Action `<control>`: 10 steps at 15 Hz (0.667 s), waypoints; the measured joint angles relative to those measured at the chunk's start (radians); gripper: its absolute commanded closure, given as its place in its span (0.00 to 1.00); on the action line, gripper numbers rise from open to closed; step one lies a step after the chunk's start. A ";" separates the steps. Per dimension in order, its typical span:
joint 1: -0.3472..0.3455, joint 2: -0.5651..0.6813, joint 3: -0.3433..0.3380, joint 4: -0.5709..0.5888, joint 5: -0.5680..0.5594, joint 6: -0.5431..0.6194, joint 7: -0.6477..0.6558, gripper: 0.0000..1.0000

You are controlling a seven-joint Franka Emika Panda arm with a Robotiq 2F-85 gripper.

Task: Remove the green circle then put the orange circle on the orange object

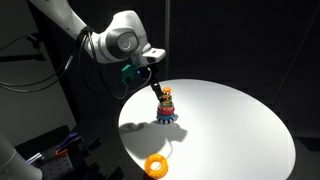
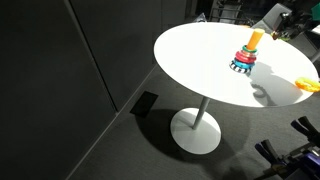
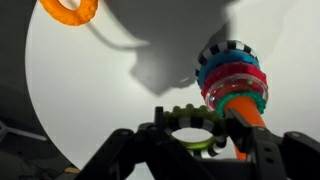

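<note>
The little multicoloured stacking tower point(image 1: 166, 109) stands on the white round table point(image 1: 235, 120); it also shows in the other exterior view point(image 2: 243, 62) and the wrist view point(image 3: 232, 80). Its orange object, the orange-red centre piece point(image 3: 251, 113), sticks up from the rings. My gripper point(image 3: 196, 126) is at the top of that piece, shut on the green circle point(image 3: 190, 143), a thin yellow-green ring held beside the orange piece. The orange circle point(image 1: 155, 166), a thick donut ring, lies loose on the table near its edge, apart from the tower point(image 2: 305, 84) point(image 3: 68, 9).
The table's edge point(image 3: 40, 120) curves close by the orange ring. Dark floor and black curtains surround the table. Its white pedestal foot point(image 2: 195, 130) stands on the floor, and dark equipment sits near the table's edge point(image 1: 60, 150).
</note>
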 measured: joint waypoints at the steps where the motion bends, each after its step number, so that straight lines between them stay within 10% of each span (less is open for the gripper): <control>1: -0.002 0.000 0.000 -0.010 0.000 0.000 0.000 0.62; 10: -0.002 0.018 0.027 -0.089 -0.034 0.009 0.000 0.62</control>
